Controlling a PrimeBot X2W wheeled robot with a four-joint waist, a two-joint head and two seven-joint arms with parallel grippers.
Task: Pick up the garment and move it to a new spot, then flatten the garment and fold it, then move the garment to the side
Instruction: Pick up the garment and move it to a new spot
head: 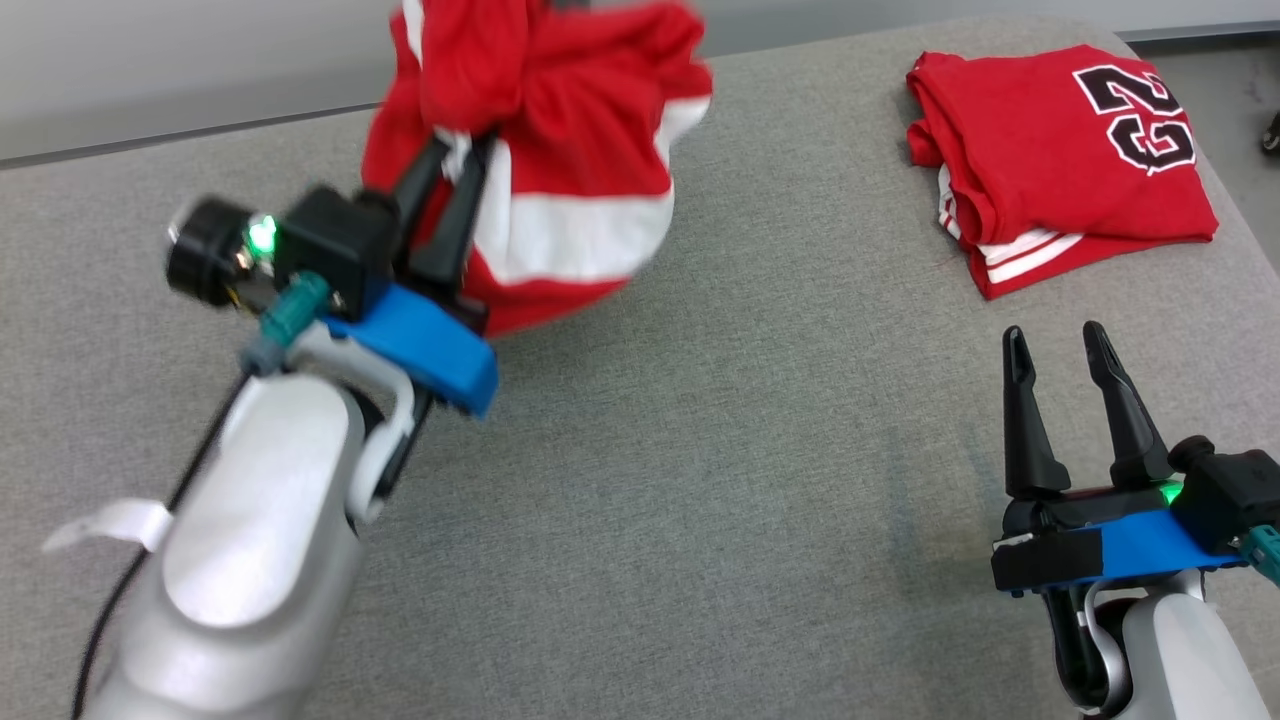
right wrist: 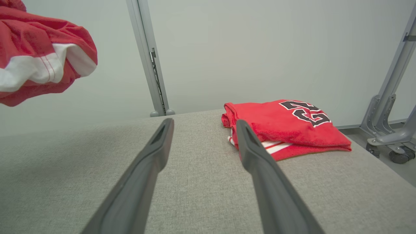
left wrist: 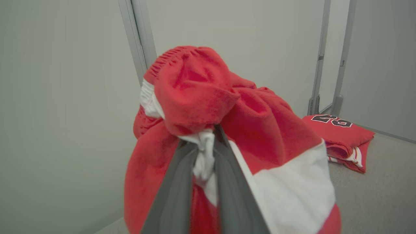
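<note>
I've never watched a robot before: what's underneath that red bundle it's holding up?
Grey padded surface, with a gap of air: the red-and-white garment hangs clear in the left hand. The patch directly beneath is hidden.

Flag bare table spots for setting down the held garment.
Widest bare patch: the middle of the grey table, between the red-and-white garment bunched in the left gripper and the folded red jersey. Also bare: the near strip between both arms. Crowded: the far right corner, taken by the jersey, with the open right gripper just in front of it.
</note>
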